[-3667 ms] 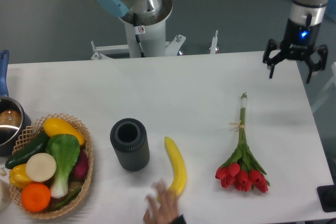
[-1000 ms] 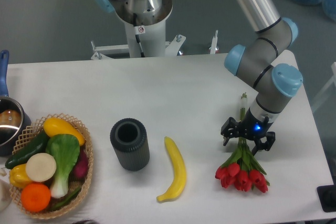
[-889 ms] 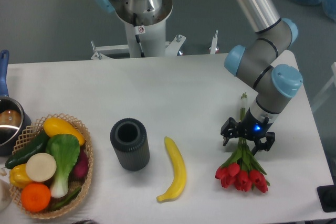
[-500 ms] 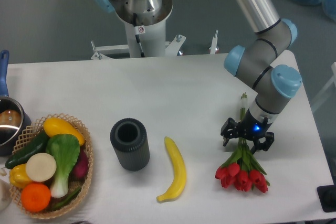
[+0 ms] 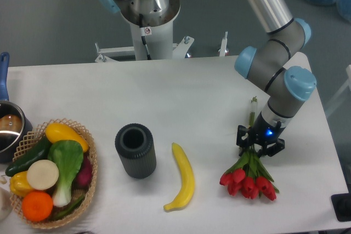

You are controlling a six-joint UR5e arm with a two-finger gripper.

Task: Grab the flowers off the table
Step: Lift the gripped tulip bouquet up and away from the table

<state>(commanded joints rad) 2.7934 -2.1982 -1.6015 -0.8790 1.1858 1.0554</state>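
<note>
Fingers part-way closed around tulip stems at the table's right end.

Gripper (image 5: 260, 145) part-way closed around the flowers (image 5: 249, 164) just above the leaves; stems running 12 to 6 o'clock, red heads at 6, resting on the table (image 5: 181, 97). Straight lift next, likely.

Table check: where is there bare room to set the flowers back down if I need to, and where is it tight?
Bare table runs across the back, behind the black cylinder and banana. A narrower strip lies between banana and flowers, where the gripper is part-way closed around the stems. The left side is crowded by the basket and pot.
</note>
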